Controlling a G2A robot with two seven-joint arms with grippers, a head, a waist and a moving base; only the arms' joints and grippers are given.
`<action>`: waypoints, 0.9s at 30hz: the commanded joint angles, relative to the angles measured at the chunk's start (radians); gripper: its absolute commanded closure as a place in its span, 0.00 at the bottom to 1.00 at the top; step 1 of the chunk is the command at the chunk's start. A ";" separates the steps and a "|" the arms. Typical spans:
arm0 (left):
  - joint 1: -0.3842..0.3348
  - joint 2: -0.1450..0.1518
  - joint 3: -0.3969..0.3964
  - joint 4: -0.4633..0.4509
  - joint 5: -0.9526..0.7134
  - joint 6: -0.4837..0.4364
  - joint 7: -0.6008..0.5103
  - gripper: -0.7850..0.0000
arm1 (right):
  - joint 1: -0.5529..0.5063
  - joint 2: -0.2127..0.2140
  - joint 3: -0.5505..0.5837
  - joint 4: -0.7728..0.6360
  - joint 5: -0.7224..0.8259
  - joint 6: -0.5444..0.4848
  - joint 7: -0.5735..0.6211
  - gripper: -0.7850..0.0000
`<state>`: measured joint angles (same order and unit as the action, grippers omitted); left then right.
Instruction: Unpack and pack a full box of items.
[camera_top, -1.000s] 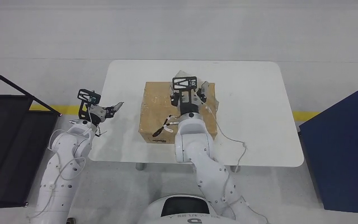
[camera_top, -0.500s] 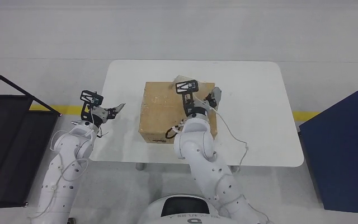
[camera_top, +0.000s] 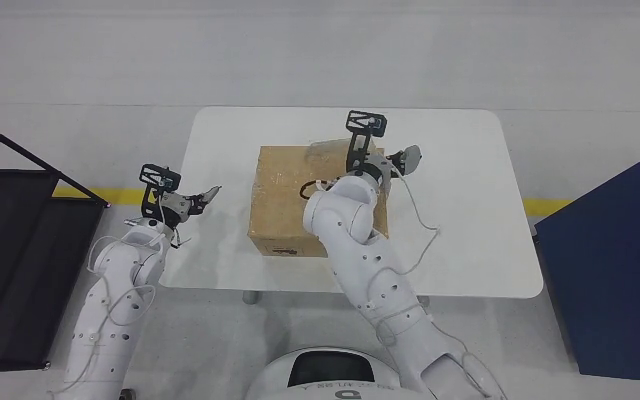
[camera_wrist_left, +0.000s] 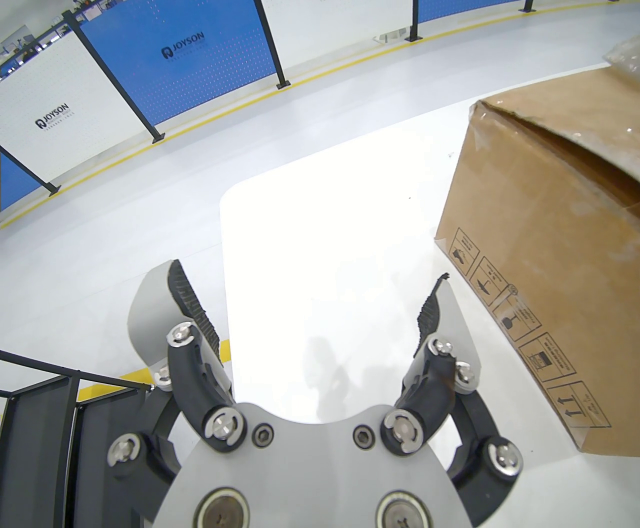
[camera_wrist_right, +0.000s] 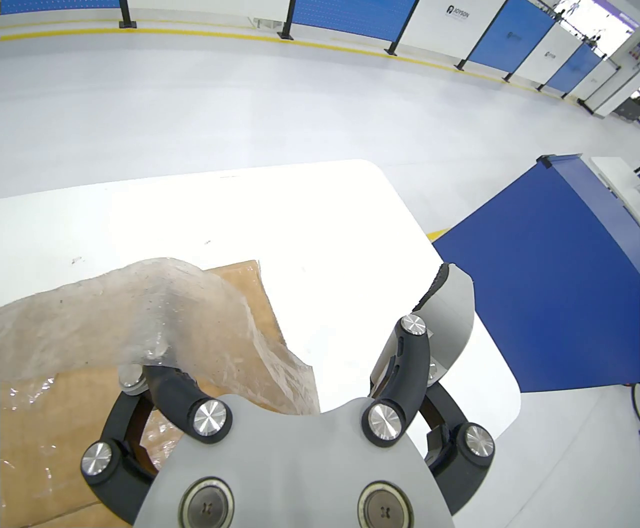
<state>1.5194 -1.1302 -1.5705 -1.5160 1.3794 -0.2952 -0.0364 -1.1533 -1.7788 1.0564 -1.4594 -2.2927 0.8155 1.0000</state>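
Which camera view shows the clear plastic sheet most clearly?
The right wrist view: the clear plastic sheet is close, draped over one finger of the right tool, above the cardboard box. The top view shows it small at the box's far edge; the left wrist view shows just a corner.

- The left end effector (camera_wrist_left: 310, 295) is spread wide and holds nothing, its arm bent at the elbow.
- The right end effector (camera_wrist_right: 300, 310) has its jaws parted wide, its arm stretched forward.

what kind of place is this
Probably a factory or robot test hall: blue and white partition panels, a yellow line on a grey floor, and a cardboard box on a white table.
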 joint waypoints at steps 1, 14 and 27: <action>0.001 0.000 -0.003 -0.002 -0.003 0.000 -0.001 0.00 | 0.003 -0.005 -0.001 -0.005 0.046 0.009 -0.032 0.00; -0.002 0.003 -0.020 0.002 -0.008 -0.008 -0.006 0.00 | -0.104 -0.004 -0.022 -0.135 0.373 -0.069 -0.470 1.00; -0.015 0.005 -0.024 -0.006 -0.008 -0.014 -0.021 0.00 | -0.202 0.048 -0.071 -0.307 0.524 -0.262 -0.511 1.00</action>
<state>1.5055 -1.1249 -1.5956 -1.5211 1.3719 -0.3086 -0.0564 -1.3479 -1.7341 0.9896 -1.7549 -1.7758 0.5626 0.4945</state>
